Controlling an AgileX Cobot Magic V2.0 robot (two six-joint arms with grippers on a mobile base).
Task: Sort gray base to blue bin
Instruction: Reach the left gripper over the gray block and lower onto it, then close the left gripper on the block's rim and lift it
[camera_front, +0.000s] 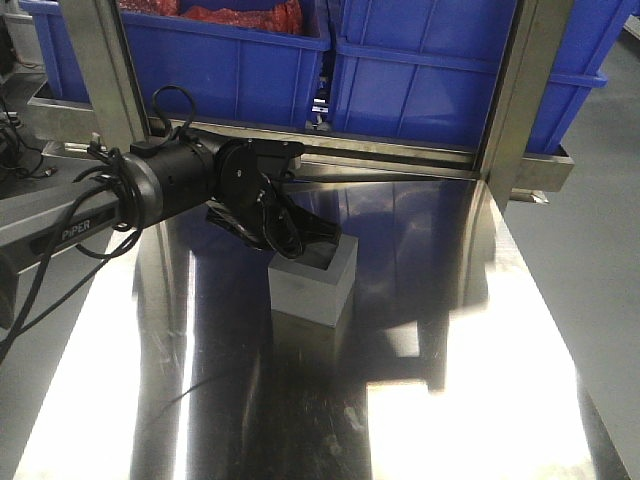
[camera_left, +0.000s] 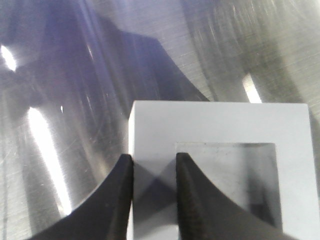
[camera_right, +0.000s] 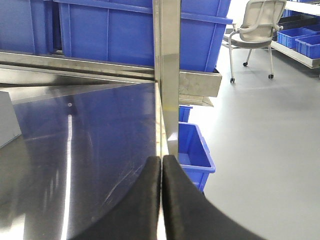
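Note:
The gray base (camera_front: 315, 292) stands on the steel table (camera_front: 200, 400), its square recess facing up. My left gripper (camera_front: 303, 248) reaches down onto it from the left. In the left wrist view the jaws (camera_left: 154, 159) straddle the left wall of the base (camera_left: 220, 120), one finger outside and one in the recess, both pressed against it. A blue bin (camera_front: 430, 90) sits on the shelf behind the table. My right gripper (camera_right: 161, 159) is shut on nothing above the table's right edge; a corner of the base (camera_right: 7, 120) shows at its far left.
A second blue bin (camera_front: 230, 60) with red contents sits left of the first. Two steel posts (camera_front: 515, 100) rise at the table's back. A smaller blue bin (camera_right: 192, 150) is on the floor beside the right edge, and an office chair (camera_right: 252, 30) farther off.

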